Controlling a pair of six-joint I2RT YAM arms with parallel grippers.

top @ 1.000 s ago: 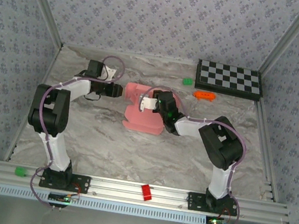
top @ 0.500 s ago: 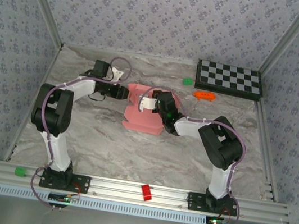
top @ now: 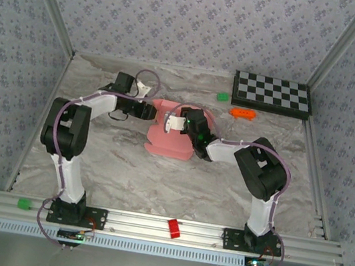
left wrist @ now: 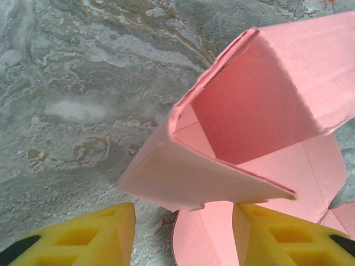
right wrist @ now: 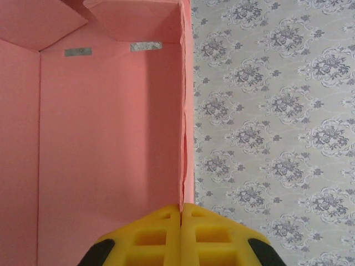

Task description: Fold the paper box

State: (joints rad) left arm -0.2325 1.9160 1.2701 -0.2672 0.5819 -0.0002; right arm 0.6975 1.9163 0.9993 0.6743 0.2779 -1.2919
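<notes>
Top external view: the paper box sits mid-desk, half stood up, w/ an arm reaching in from each side. The left end effector is at its far-left corner and the right end effector is over the box's right part. From up there you can't rly tell what either one is doing, and the right forearm hides the box's right side. The left wrist cam sorts out one half: the jaws stand apart w/ nothing clamped, so it's open. A raised pink wall w/ a folded corner is just ahead of them, and flat flaps lie on the marble under it. The right wrist cam gives the other half: its jaws are pressed together and the thin edge of an upright box wall runs straight into the seam btw them, so it's pinched on the card. That cam also looks along the box's inside, w/ two small grey patches near the far fold and patterned wallpaper past the wall. Other stuff, all well apart from the box: a checkerboard in the far-right corner, a green block just left of it, and an orange toy just in front. A red block sits on the rail btw the arm bases.
</notes>
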